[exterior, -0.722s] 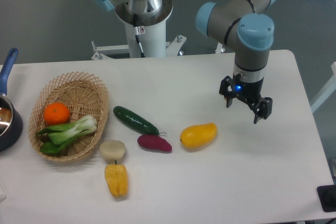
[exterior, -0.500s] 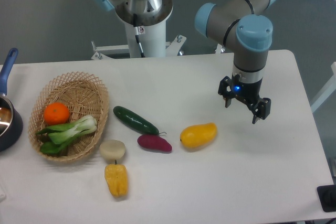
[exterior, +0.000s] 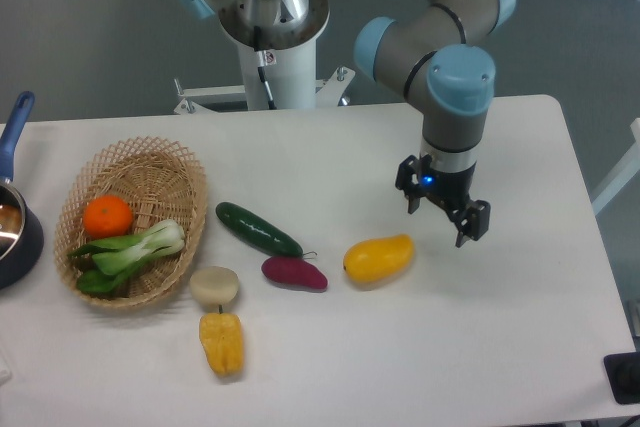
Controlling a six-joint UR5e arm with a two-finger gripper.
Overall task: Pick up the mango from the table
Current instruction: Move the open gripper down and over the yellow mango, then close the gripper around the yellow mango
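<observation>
The mango (exterior: pixel 378 258) is a smooth yellow-orange oval lying on the white table (exterior: pixel 480 347), right of centre, with its pointed end to the right. My gripper (exterior: pixel 440 219) is open and empty. It hangs above the table just up and to the right of the mango, its fingers pointing down, not touching the fruit.
A purple sweet potato (exterior: pixel 294 273) and a green cucumber (exterior: pixel 258 229) lie left of the mango. A pale round vegetable (exterior: pixel 215 286) and a yellow pepper (exterior: pixel 222 343) lie further left. A wicker basket (exterior: pixel 150 177) holds an orange and bok choy. A blue pot (exterior: pixel 14 217) stands at the left edge.
My gripper has moved left and slightly down, closer to the mango. Nothing on the table has moved.
</observation>
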